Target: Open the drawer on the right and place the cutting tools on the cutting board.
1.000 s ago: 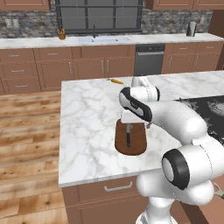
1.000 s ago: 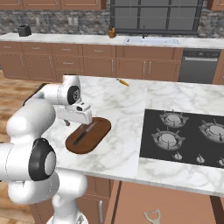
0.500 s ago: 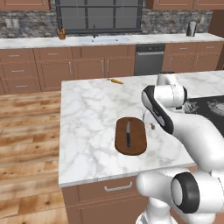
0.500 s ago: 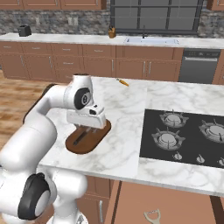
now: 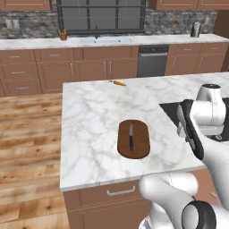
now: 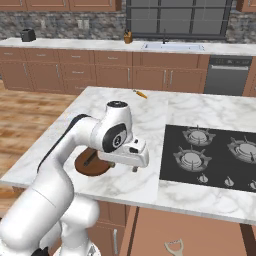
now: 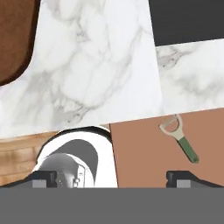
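The knife (image 5: 131,137), black handle toward the near edge and silver blade pointing away, lies lengthwise in the middle of the cutting board (image 5: 141,146), a dark brown oval resting flat on the marble island (image 5: 89,116). In the right base view the arm covers most of the board, leaving a brown crescent (image 6: 86,167) with a dark sliver of the knife on it.

The peeler (image 7: 179,136), green handle and pale Y head, lies alone on the reddish-brown floor of the open drawer (image 7: 140,153); in the hand view it sits at about 4 o'clock from the frame's centre, head toward the countertop edge. The right base view shows the same peeler (image 6: 174,247) low down, below the island's front edge.

The gripper (image 7: 111,178) hangs over the drawer with its 2 fingertips (image 7: 177,178) spread wide and nothing between them; the peeler lies apart from both.

A carrot (image 5: 118,82) rests at the board's 12 o'clock, well apart near the island's far edge. The black cooktop (image 6: 210,155) sits at 3 o'clock.
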